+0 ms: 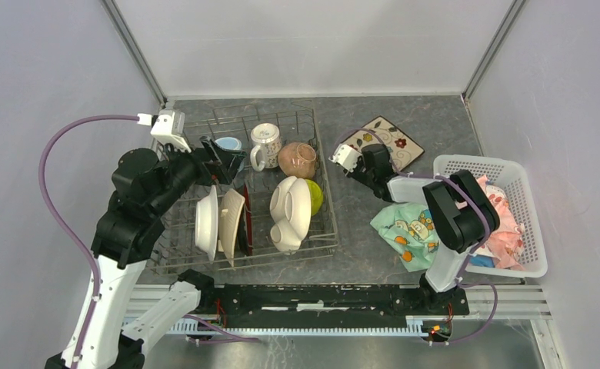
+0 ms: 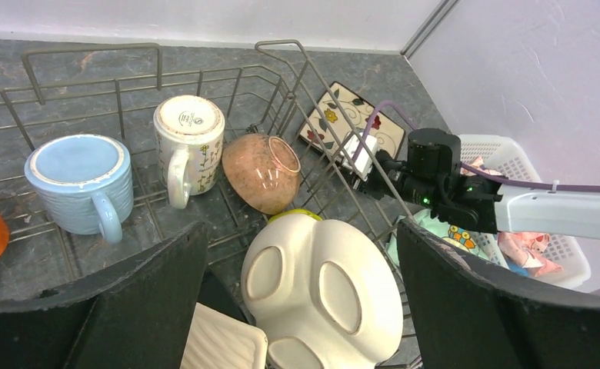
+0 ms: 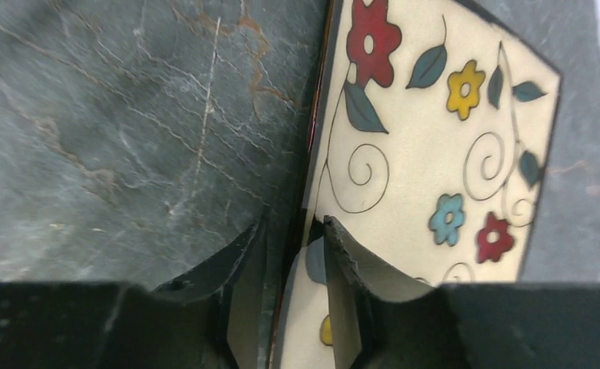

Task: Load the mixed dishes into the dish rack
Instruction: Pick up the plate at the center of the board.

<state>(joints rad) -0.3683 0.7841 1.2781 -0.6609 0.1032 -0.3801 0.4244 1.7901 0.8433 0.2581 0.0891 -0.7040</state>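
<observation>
Grey marbled counter (image 1: 435,115) fills the space between white walls, and most of the job looks done. On its left half sits the dish rack (image 1: 326,184), reaching from near the far edge almost to the near edge. The left tool (image 1: 224,160) hovers over the rack's far-left part with its jaws spread wide and nothing in them.

Below it in the rack lie a light-blue mug (image 2: 78,181) and a white patterned mug (image 2: 189,142), with a tan bowl (image 2: 262,173) on its side just beside them. Nearer the near edge, the cream three-section plate (image 2: 324,296) stands on edge, with the lime-green bowl (image 1: 315,196) tucked against it.

Right of the rack, towards the far edge, the dark-rimmed plate (image 3: 435,154) lies outside the rack on the counter. It appears to be the last dish to load. The right tool (image 3: 297,254) has drawn in close around the plate's left rim. One finger rests on the flowered face and the other sits outside the rim, so it straddles the plate's edge.

Lifting well probably means gripping deep enough that the thin rim cannot slip, then raising the plate on edge. It should clear the rack's raised wire side before being lowered between free tines.

Further right, a teal cloth (image 1: 405,227) lies near the counter's near edge. A white basket (image 1: 524,177) holding a pink cloth (image 1: 505,223) stands at the right edge.
</observation>
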